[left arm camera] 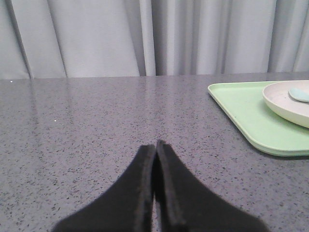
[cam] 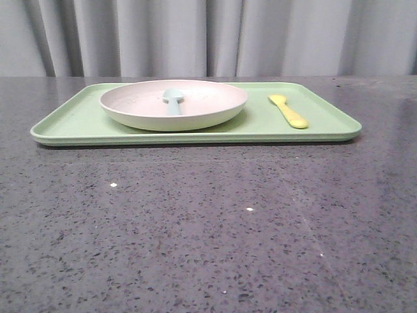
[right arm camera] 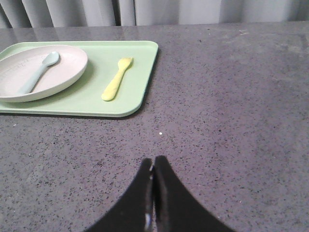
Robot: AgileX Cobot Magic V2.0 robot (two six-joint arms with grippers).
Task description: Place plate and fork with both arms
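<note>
Centrally, a rectangular light-green tray (cam: 78, 124) with rounded corners is seen on a dark speckled stone-like tabletop (cam: 208, 228), glossy in places. The plate (cam: 140, 114), round, shallow, pinkish-white inside and cream outside, is set on the tray's left half. A pale blue spoon (cam: 172, 101) is laid inside the plate. The fork (cam: 288, 111), stubby yellow plastic, is laid flat on the tray to the plate's right, apart from it. Grey pleated curtains (cam: 195, 36) are hung behind. The left gripper (left arm camera: 155, 147) and right gripper (right arm camera: 153, 164) are clenched, empty, over bare tabletop, off the tray.
</note>
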